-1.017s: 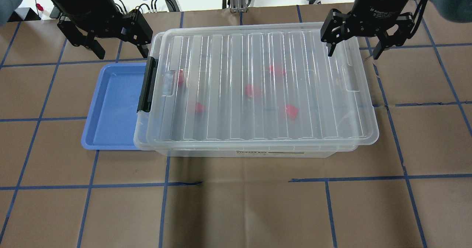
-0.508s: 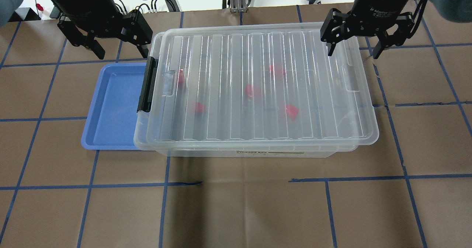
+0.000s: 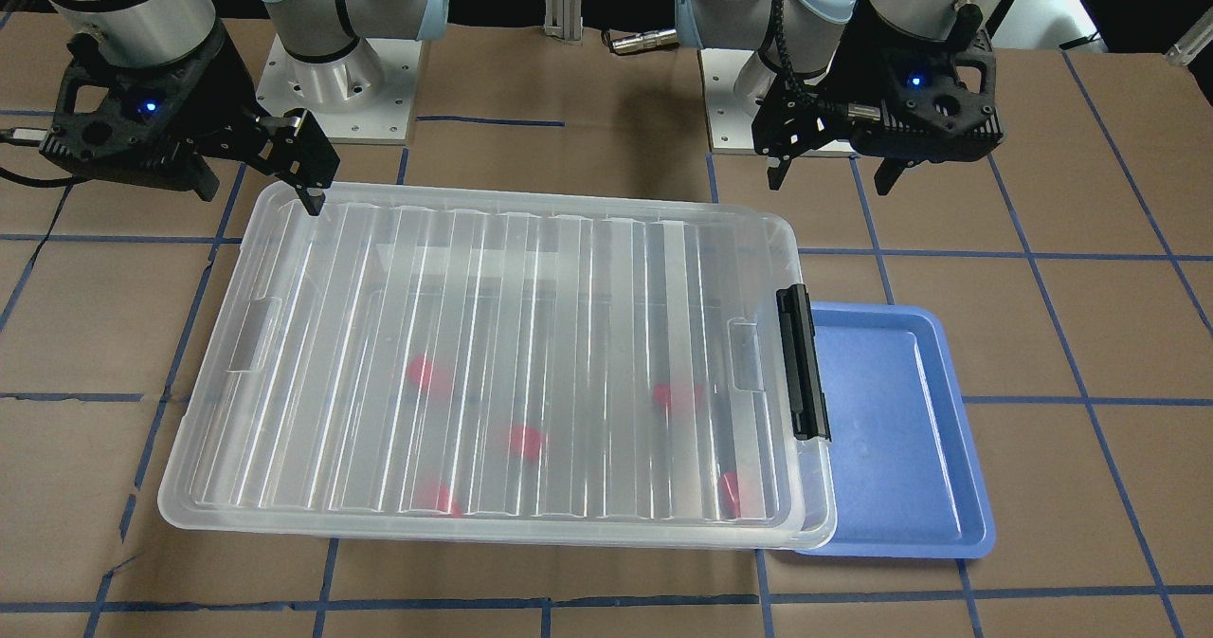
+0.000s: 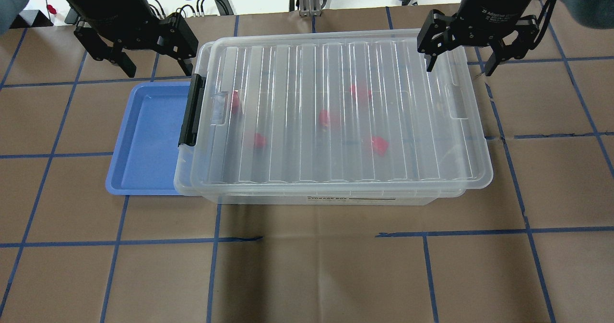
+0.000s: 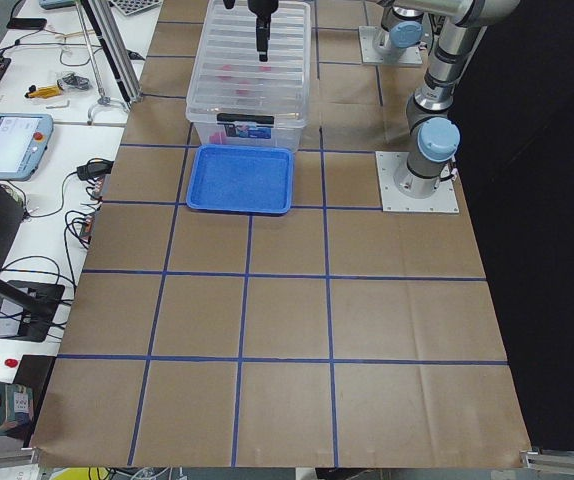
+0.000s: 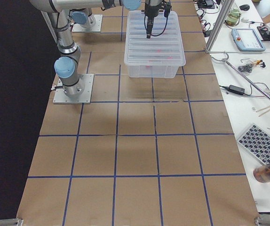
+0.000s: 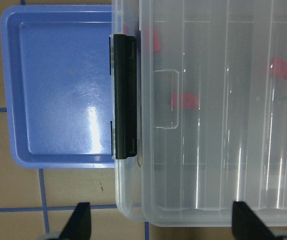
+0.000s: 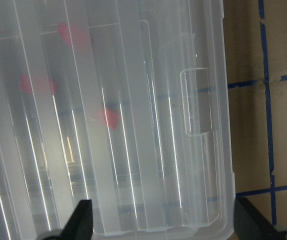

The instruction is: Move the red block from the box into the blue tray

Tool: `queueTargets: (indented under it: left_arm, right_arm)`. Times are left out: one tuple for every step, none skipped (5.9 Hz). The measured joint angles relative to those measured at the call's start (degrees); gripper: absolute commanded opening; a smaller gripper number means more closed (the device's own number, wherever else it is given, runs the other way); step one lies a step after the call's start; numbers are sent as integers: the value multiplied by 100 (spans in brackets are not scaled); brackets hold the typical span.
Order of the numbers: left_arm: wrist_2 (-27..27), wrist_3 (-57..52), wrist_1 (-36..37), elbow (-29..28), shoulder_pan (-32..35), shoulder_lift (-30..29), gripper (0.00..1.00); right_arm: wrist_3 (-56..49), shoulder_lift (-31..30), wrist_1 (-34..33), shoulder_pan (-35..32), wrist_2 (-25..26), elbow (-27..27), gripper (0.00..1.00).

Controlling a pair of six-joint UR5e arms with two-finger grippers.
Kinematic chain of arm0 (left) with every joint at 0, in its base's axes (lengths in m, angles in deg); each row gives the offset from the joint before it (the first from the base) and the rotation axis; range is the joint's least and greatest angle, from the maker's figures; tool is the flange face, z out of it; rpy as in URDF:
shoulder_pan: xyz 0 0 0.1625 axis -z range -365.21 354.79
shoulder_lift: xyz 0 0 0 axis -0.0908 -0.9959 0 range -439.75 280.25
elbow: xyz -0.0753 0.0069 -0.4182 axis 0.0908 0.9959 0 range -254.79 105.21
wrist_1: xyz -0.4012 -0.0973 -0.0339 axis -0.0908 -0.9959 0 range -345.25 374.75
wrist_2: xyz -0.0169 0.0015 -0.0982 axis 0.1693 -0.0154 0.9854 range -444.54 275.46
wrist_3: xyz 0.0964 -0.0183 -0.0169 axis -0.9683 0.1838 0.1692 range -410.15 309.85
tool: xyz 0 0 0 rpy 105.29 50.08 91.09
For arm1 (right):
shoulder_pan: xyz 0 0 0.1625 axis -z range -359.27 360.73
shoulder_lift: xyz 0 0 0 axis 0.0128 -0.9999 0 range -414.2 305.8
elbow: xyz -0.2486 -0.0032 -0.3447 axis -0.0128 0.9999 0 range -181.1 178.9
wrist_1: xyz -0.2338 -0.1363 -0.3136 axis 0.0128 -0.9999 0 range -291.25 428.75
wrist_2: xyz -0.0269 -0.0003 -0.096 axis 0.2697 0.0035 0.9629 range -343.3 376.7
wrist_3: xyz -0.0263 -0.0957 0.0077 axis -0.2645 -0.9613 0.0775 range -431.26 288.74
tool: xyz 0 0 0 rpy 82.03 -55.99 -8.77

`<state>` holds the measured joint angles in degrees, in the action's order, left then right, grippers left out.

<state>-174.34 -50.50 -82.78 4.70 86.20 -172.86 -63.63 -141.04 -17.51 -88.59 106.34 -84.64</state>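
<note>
1. The box (image 4: 336,116) stands on the counter (image 4: 307,275), which is covered with brown paper and crossed by blue tape lines. The ribbed clear lid (image 4: 345,169) lies on the box and covers all but a narrow strip at the latch end.
2. The black latch (image 4: 190,112) sits on the short end of the box on the robot's left, folded against the lid's edge.
3. Five red blocks are visible through the lid, all blurred by the plastic. One red block (image 4: 234,101) lies near the latch end, a second (image 4: 259,140) close to it, a third (image 4: 328,118) about in the middle, and two more (image 4: 360,92) (image 4: 379,145) toward the other end.
4. The blue tray (image 4: 144,140) lies flat on the counter just beside the latch end. From above, the box's rim overlaps the tray's nearest edge; whether they touch I cannot tell.
5. The left end effector (image 4: 156,63) hangs above the counter near the far corner of the box at the latch end — its fingers are spread wide apart. Its wrist camera looks down on the latch and the tray.
6. The right end effector (image 4: 459,65) hangs over the opposite far corner of the box, one finger above the lid and one outside the box's rim — it is also spread wide.
</note>
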Motion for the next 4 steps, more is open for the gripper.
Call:
queueTargets:
  left_arm:
    - [16,0,4,-2,0,0,98]
    - [22,0,5,-4,0,-2,98]
    - [24,0,5,-4,0,-5,98]
    - [24,0,6,-4,0,-3,98]
  right_arm:
    - [-275,33,-155,157,9,-3,100]
    - [-712,76,-299,407,18,-9,100]
    - [-1019,109,-355,626,17,-12,100]
    - [-1152,138,-378,798,15,-20,100]
